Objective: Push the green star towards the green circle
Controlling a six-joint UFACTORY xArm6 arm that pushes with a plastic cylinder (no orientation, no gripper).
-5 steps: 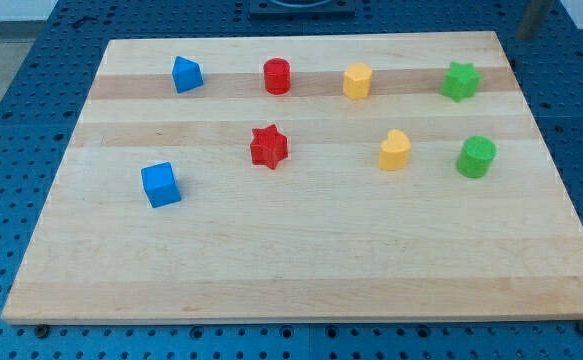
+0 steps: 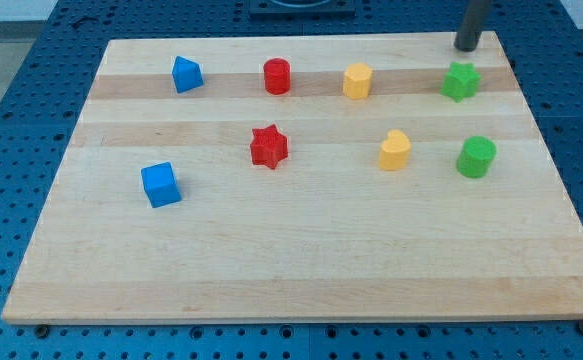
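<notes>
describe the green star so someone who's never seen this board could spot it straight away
Start at the wooden board and go to its corner at the view's top right. The green star ends the top row of four blocks, right of the yellow block. My tip sits just above it, apart. Unlike the round green circle below, it has points.

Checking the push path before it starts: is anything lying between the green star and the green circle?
No. In the camera view only bare board separates the green star from the green circle below it. My tip sits just above the star, on the far side.
</notes>
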